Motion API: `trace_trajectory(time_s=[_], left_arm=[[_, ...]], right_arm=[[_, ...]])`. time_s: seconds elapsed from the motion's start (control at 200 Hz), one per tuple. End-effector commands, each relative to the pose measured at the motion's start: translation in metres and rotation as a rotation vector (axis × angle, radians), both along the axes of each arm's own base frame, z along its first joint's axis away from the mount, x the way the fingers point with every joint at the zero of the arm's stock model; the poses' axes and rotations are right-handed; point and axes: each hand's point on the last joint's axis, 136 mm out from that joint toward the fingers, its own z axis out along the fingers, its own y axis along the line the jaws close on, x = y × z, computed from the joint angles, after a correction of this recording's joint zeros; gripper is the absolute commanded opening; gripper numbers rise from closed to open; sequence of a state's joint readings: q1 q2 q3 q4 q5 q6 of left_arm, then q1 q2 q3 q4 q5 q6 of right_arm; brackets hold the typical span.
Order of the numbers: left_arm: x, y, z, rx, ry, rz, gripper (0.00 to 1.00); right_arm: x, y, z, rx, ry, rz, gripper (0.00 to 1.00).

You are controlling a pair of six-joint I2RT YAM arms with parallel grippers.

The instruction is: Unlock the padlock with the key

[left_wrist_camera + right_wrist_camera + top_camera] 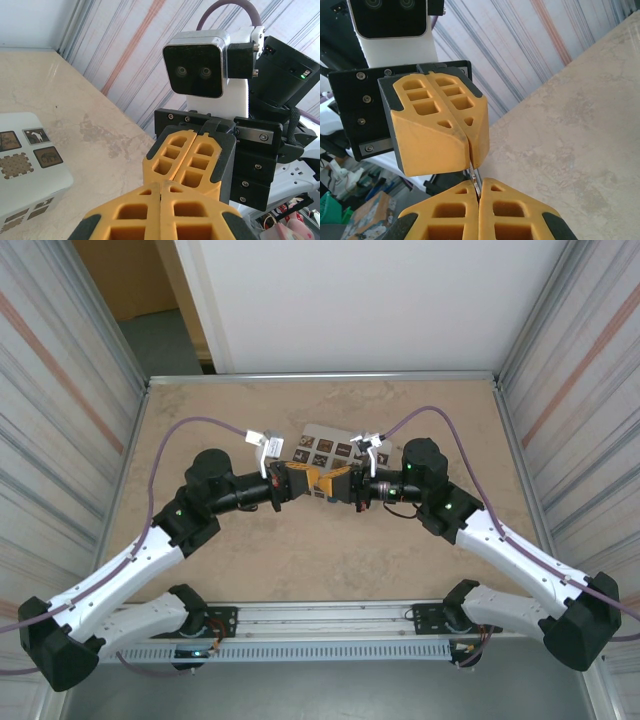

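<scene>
Right wrist view: my right gripper [479,200], fingers pressed together, pinches a thin metal sliver I take for the key [474,176]. Its long axis points straight into the left gripper [469,159], whose tips are likewise closed. Both meet on the near side of the picture box [330,450].

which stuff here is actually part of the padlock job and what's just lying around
Job in hand:
- left gripper, yellow fingers shut
- right gripper, yellow fingers shut, tip to tip with the left
- thin silver metal piece between the two tips; key or lock part, cannot tell

Lying about:
- white box with small animal picture tiles, standing on the beige stone-look table
</scene>
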State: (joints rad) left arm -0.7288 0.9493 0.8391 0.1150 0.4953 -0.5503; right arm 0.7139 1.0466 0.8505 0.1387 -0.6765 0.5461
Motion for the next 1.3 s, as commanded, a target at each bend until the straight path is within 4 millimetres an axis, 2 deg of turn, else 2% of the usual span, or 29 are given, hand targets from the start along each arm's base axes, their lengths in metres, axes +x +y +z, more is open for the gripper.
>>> trace_trajectory(time_s=[0.0, 0.105, 0.215, 0.326, 0.416, 0.536, 0.782, 0.907, 1.057, 1.298], left_arm=[[-0.005, 0.003, 0.012, -0.032, -0.036, 0.004, 0.00], [-0.005, 0.007, 0.013, -0.035, -0.041, 0.022, 0.02], [-0.004, 0.011, 0.012, -0.033, -0.049, 0.045, 0.18], [-0.002, 0.016, 0.007, -0.011, -0.049, 0.075, 0.30], [0.000, 0.022, -0.002, 0.027, -0.040, 0.112, 0.46], [0.008, 0.032, -0.030, 0.118, -0.006, 0.183, 0.58], [0.025, 0.056, -0.112, 0.293, 0.152, 0.349, 0.76], [0.029, 0.064, -0.145, 0.341, 0.214, 0.406, 0.80], [0.032, 0.062, -0.172, 0.367, 0.265, 0.414, 0.81], [0.038, 0.044, -0.201, 0.395, 0.342, 0.368, 0.81]], right_arm=[[-0.001, -0.004, -0.005, -0.014, -0.001, -0.010, 0.00], [0.002, -0.009, -0.009, -0.037, 0.000, -0.038, 0.00], [0.006, -0.015, -0.017, -0.080, 0.003, -0.058, 0.00], [0.008, -0.020, -0.030, -0.167, -0.007, -0.065, 0.00], [0.012, -0.026, -0.043, -0.245, -0.019, -0.068, 0.00], [0.025, -0.037, -0.063, -0.331, -0.021, -0.087, 0.00], [0.056, -0.050, -0.100, -0.391, 0.042, -0.107, 0.00], [0.074, -0.053, -0.113, -0.383, 0.095, -0.136, 0.00], [0.100, -0.061, -0.136, -0.379, 0.210, -0.214, 0.00], [0.126, -0.063, -0.174, -0.379, 0.386, -0.260, 0.00]])
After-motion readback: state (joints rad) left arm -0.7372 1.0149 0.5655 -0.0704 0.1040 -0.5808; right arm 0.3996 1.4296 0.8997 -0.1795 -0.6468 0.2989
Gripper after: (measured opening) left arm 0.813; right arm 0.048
